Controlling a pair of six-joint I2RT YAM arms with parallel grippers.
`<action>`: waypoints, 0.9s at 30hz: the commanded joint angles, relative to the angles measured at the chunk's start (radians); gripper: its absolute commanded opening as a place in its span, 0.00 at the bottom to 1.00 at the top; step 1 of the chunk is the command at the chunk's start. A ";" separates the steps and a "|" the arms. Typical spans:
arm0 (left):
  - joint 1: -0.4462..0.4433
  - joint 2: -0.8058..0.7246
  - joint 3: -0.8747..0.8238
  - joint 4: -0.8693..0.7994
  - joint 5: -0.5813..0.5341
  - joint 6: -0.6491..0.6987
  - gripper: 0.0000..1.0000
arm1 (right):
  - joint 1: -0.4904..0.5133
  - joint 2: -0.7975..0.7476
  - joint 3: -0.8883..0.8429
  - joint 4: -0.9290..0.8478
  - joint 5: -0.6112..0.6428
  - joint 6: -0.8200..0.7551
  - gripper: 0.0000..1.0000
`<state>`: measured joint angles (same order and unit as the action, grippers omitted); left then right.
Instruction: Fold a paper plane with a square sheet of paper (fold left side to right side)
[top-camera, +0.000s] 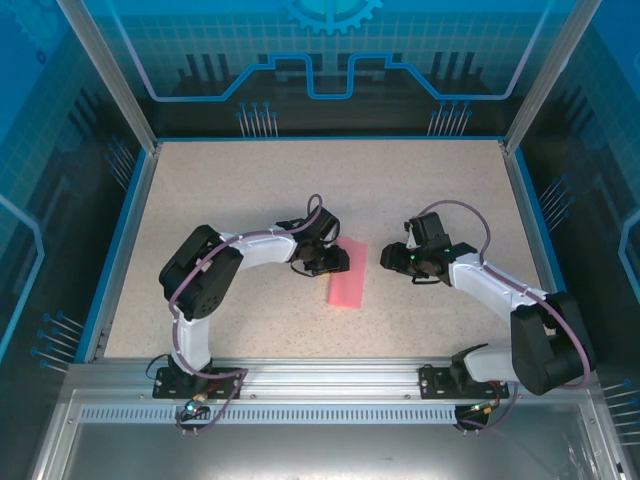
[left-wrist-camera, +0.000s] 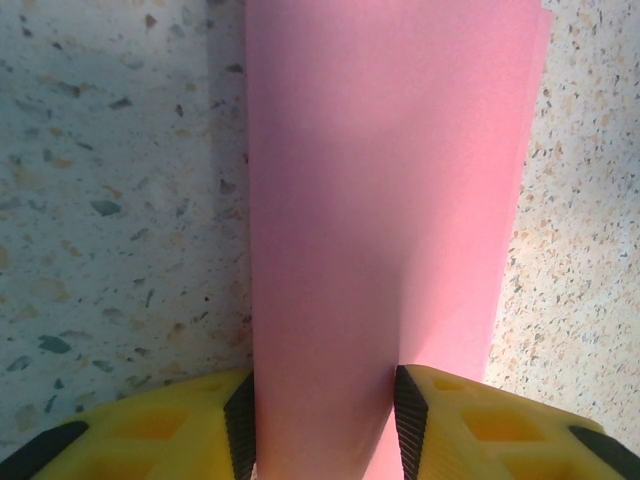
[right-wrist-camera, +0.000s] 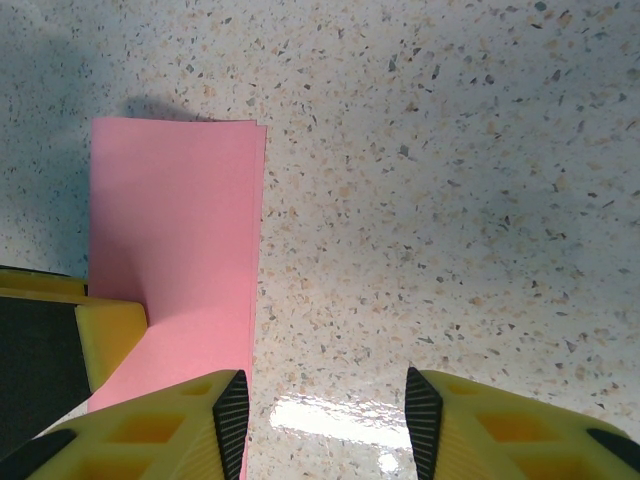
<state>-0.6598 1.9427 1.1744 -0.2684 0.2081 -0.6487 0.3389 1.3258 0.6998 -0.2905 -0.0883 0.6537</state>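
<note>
We see the left pincer (left-wrist-camera: 322, 400) spread astride the folded square sheet of paper (left-wrist-camera: 380, 200); the right pincer (top-camera: 392, 258) stands spread at its two o'clock.

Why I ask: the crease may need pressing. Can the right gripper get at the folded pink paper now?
Probably yes: right gripper stands open beside the paper, with only the left gripper at one side.
</note>
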 joint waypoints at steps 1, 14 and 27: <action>-0.028 0.069 -0.043 -0.040 -0.032 0.032 0.44 | -0.014 0.000 -0.010 0.003 -0.016 -0.011 0.48; -0.034 0.080 -0.034 -0.051 -0.032 0.064 0.44 | -0.013 0.002 -0.011 0.000 -0.017 -0.014 0.48; -0.039 0.099 -0.012 -0.062 -0.032 0.070 0.46 | -0.011 0.012 -0.006 0.005 -0.026 -0.012 0.48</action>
<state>-0.6689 1.9465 1.1870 -0.2852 0.1974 -0.5995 0.3393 1.3296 0.6998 -0.2874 -0.0978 0.6533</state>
